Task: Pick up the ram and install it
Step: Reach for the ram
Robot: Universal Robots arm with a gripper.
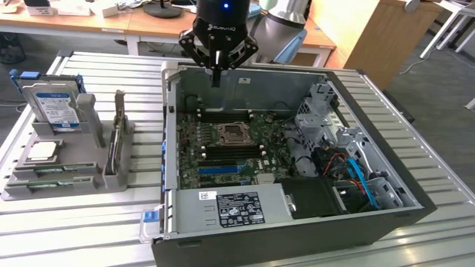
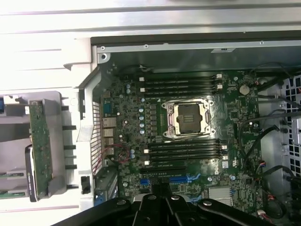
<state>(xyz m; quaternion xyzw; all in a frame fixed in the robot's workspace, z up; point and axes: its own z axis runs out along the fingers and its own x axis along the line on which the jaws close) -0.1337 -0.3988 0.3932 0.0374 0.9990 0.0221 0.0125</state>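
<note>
Two slim green ram sticks (image 1: pixel 61 169) lie flat in the front slots of a grey holder (image 1: pixel 89 183) on the exterior view's left; their ends show as green strips (image 2: pixel 9 175) in the wrist view. My gripper (image 1: pixel 216 83) hangs over the back wall of the open computer case (image 1: pixel 297 239), well away from the ram. Its dark fingers (image 2: pixel 157 209) are shut, with nothing seen between them. Below it lies the motherboard (image 2: pixel 235 113), with black memory slots (image 2: pixel 181 84) on both sides of the CPU socket (image 2: pixel 188 117).
The holder also carries a hard drive (image 1: pixel 52 105), a processor chip (image 1: pixel 43 151) and a tall upright expansion card (image 1: pixel 117 130), which also appears as a green board (image 2: pixel 40 150) in the wrist view. Cables and a drive cage (image 1: pixel 326 117) fill the case's right side. Everything sits on a slatted metal table (image 1: pixel 74 233).
</note>
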